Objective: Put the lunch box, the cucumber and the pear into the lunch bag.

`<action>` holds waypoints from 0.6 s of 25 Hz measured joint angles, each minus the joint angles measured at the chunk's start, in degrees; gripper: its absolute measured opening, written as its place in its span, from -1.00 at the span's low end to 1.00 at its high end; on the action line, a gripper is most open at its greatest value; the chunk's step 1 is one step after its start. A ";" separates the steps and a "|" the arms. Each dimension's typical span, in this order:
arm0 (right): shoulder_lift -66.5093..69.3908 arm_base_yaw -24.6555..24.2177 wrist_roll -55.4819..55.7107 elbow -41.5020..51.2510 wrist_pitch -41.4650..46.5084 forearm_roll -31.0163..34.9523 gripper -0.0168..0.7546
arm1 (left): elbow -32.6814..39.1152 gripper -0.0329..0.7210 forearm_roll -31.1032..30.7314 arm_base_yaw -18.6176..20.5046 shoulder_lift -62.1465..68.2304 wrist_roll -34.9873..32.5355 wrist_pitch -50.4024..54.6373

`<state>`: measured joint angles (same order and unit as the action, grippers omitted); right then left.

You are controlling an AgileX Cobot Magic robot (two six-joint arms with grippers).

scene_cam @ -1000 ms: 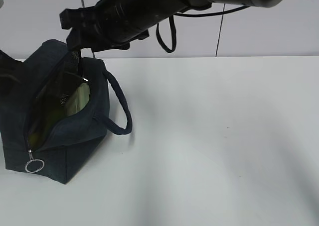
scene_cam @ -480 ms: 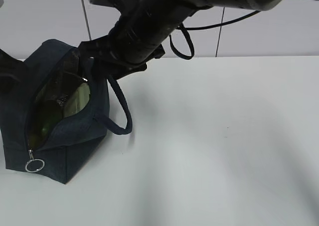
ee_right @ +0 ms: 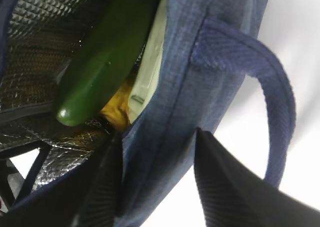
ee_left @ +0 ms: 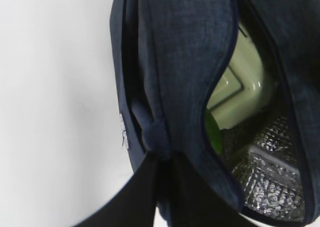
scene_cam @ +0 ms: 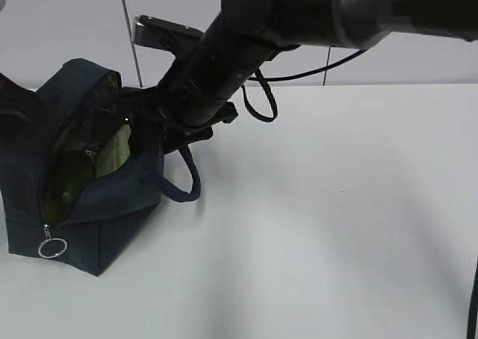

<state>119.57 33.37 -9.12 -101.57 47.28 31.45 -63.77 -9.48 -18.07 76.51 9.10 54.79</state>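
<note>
Lunch bag (scene_cam: 82, 182) on desk (scene_cam: 321, 227) holds lunch box (ee_right: 150, 62), cucumber (ee_right: 102, 57), pear (ee_right: 117, 107). Right end effector (ee_right: 157, 179) half open, fingers straddling bag wall. Left end effector (ee_left: 160, 187) pinched closed on bag fabric.

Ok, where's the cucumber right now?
The cucumber is inside the lunch bag at the table's left, lying against the lunch box with the pear beneath its tip.

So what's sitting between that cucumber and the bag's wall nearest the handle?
In the right wrist view, the lunch box stands between the cucumber and the lunch bag wall; a bit of the yellow pear peeks below.
</note>
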 joint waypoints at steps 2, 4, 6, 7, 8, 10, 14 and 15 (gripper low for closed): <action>0.13 0.00 0.00 0.00 0.11 0.31 -0.15 | 0.00 -0.90 0.00 0.00 0.00 0.00 0.00; 0.13 0.00 -0.10 0.00 0.11 0.46 -0.36 | 0.00 -0.90 0.00 0.00 0.00 0.00 -0.05; 0.13 0.00 -0.10 0.00 0.34 0.33 -0.65 | 0.00 -0.90 0.00 0.00 0.00 0.00 -0.13; 0.13 0.00 -0.10 0.00 0.34 0.33 -0.73 | 0.00 -0.90 -0.05 0.00 0.00 0.00 -0.13; 0.13 0.00 -0.19 0.00 0.45 0.09 -0.80 | 0.00 -0.90 -0.04 0.00 0.00 0.00 -0.17; 0.13 0.00 -0.19 0.00 0.45 -0.25 -0.88 | 0.00 -0.90 -0.04 0.00 0.00 0.00 -0.25; -0.94 0.00 -0.19 0.00 0.45 -3.61 -0.90 | 0.00 -0.90 0.29 0.00 0.00 -0.11 -0.75; -1.30 0.00 -0.08 0.00 0.45 -4.79 -0.90 | 0.00 -0.90 0.73 0.00 0.00 -0.11 -0.94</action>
<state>118.26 33.37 -9.21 -101.57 47.73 26.66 -63.77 -8.75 -18.07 76.51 9.00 53.86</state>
